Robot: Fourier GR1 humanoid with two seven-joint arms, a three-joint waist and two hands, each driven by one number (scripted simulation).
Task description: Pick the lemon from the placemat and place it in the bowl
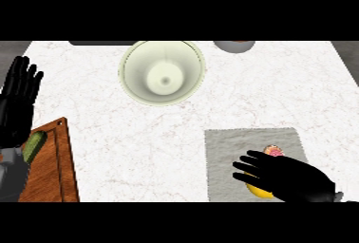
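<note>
Head view shows the lemon on the grey placemat, near its lower right part, mostly hidden under the right hand — only a yellow sliver shows beneath the fingers. I judge it light, stiff and rounded with a waxy skin, so it could roll or slip; taking it across its middle, thumb opposite fingers, looks safest. Too little shows to tell which way its long axis runs. The right hand lies over it with fingers spread and fairly straight, not curled round it, so I read it as open and not yet grasping. Just beside the fingertips lies a small pink and orange object, also on the mat. The pale bowl stands well apart, up and to the left across the white counter. At the left edge the left hand rests open, fingers up, above a wooden cutting board bearing a green vegetable.
</note>
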